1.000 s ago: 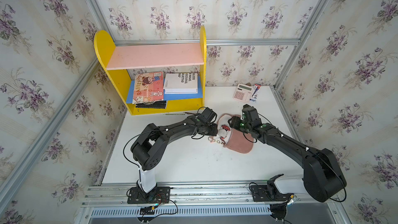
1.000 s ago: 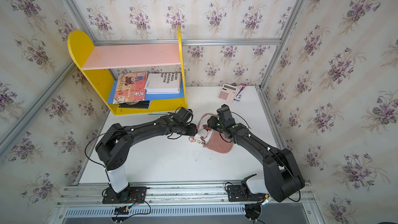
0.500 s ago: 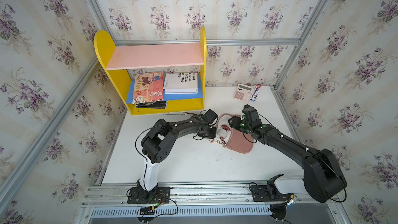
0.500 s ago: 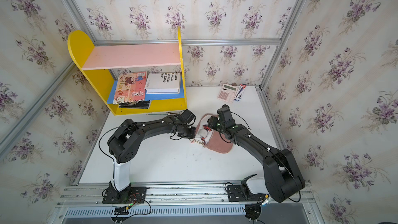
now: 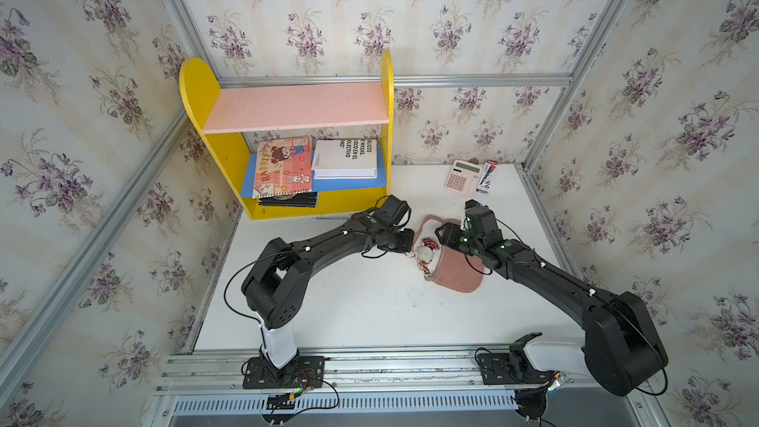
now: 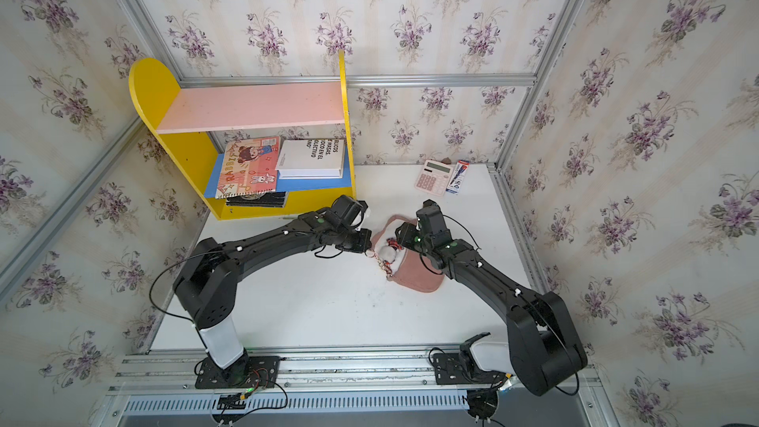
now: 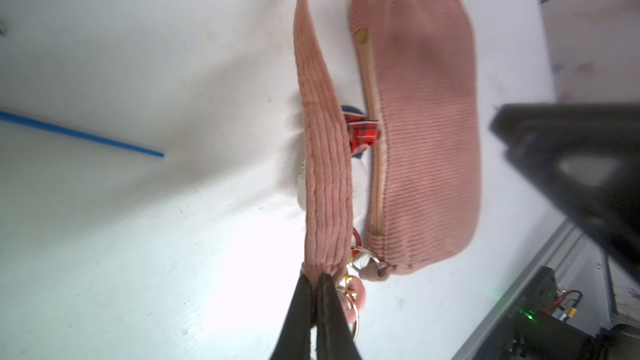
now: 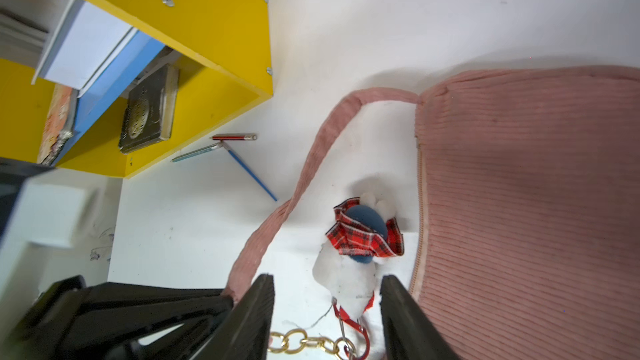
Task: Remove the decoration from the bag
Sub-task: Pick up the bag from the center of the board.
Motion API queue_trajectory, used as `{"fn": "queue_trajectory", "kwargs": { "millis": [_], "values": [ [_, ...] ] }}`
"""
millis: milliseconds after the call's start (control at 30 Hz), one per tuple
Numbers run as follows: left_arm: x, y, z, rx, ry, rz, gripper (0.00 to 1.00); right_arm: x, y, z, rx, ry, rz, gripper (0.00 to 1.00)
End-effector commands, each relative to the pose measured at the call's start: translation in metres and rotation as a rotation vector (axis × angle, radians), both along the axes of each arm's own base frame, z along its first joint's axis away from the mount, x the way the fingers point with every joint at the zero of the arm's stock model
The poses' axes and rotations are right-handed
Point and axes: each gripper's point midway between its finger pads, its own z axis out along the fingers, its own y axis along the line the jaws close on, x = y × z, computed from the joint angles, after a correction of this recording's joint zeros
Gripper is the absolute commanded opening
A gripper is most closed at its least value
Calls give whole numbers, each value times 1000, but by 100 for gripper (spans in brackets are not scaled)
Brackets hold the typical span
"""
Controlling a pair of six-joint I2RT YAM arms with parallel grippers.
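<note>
Amid floral walls (image 5: 410,14), bag (image 5: 456,277) on table (image 5: 369,310)

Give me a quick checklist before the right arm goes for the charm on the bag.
1. Left pincer shut on the strap end: ok.
2. Right pincer open, jaws either side of the charm: ok.
3. Clasp free of the chain: not ok, looks hooked.
4. Bag lying flat on the table: ok.
5. Charm clear of strap: ok, it lies between strap and bag.
6. Clasp's gate reachable: cannot tell, it sits at the picture's edge.
</note>
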Motion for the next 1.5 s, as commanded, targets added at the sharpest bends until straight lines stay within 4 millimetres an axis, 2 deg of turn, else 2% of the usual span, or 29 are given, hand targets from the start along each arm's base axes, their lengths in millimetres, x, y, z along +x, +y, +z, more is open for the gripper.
{"fn": "queue_trajectory", "kwargs": {
  "millis": [0,133,233,333,467,567,700,800,1033,1100,1167,1200,1233,1267,1333,1467],
  "values": [
    [3,-8,47,-101,-154,-75,0,-7,23,24,75,-76,146,53],
    [0,-7,100,-204,-311,-112,0,-22,42,60,228,-146,252,52],
    [-4,-8,131,-278,-380,-126,0,-37,51,83,284,-211,345,53],
    [-7,-10,152,-315,-398,-140,0,-44,50,89,230,-273,402,57],
    [-10,-12,172,-348,-424,-155,0,-54,59,101,204,-356,480,60],
    [-11,-12,181,-349,-439,-167,0,-60,64,96,168,-374,522,62],
    [-19,-16,196,-387,-440,-199,0,-49,71,97,125,-396,512,61],
    [-23,-18,207,-413,-442,-213,0,-51,93,108,133,-422,552,57],
    [-21,-11,214,-388,-460,-183,0,-48,99,123,191,-449,529,19],
    [-23,-10,218,-396,-460,-177,0,-48,99,129,224,-454,514,11],
    [-24,-7,223,-408,-459,-165,0,-47,100,135,262,-452,496,8],
    [-25,-5,225,-411,-457,-161,3,-47,100,137,276,-451,487,7],
    [-23,-2,223,-400,-456,-145,9,-46,100,139,291,-446,476,6],
    [-26,6,233,-403,-474,-127,17,-44,99,141,304,-441,460,6],
    [-29,17,236,-388,-479,-111,29,-40,98,144,327,-427,421,4],
    [-40,40,223,-313,-478,-105,39,-35,95,151,369,-396,361,2]
  ]
}}
